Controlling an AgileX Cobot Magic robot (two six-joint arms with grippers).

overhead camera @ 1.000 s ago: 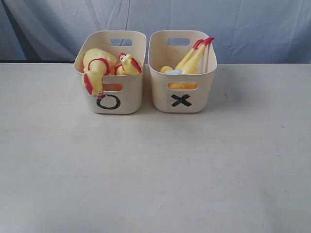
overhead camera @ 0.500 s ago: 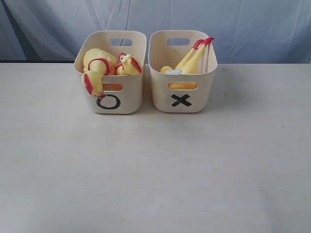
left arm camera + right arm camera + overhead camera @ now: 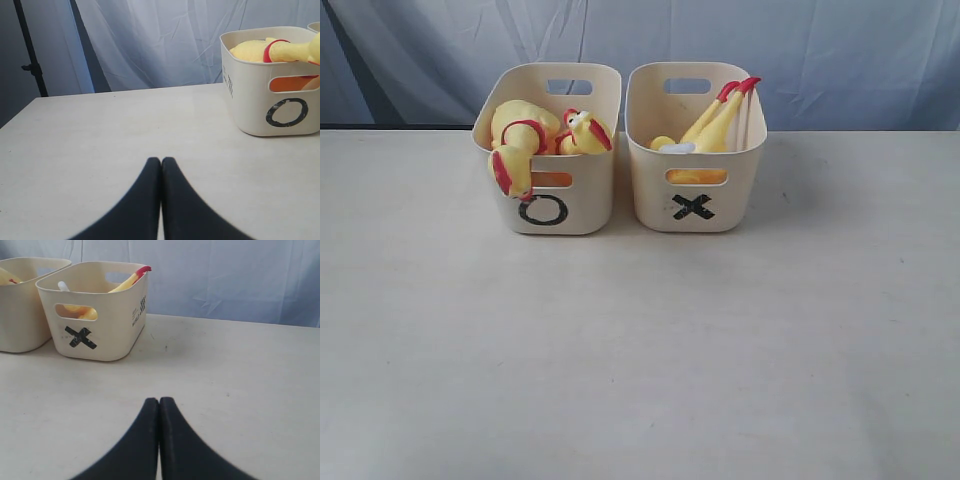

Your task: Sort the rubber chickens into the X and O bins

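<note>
Two cream bins stand side by side at the back of the table. The O bin point(image 3: 552, 190) on the left holds yellow rubber chickens point(image 3: 525, 135); one head with a red band droops over its front rim. The X bin point(image 3: 695, 185) on the right holds one chicken point(image 3: 715, 125) with its red feet poking above the rim. Neither arm shows in the exterior view. My left gripper point(image 3: 161, 161) is shut and empty over bare table, with the O bin point(image 3: 272, 97) well ahead of it. My right gripper point(image 3: 159, 401) is also shut and empty, short of the X bin point(image 3: 107, 325).
The pale table point(image 3: 640, 350) stretches in front of the bins. A blue-white curtain point(image 3: 820, 50) hangs behind them. A dark stand point(image 3: 30, 55) rises beyond the table's edge in the left wrist view.
</note>
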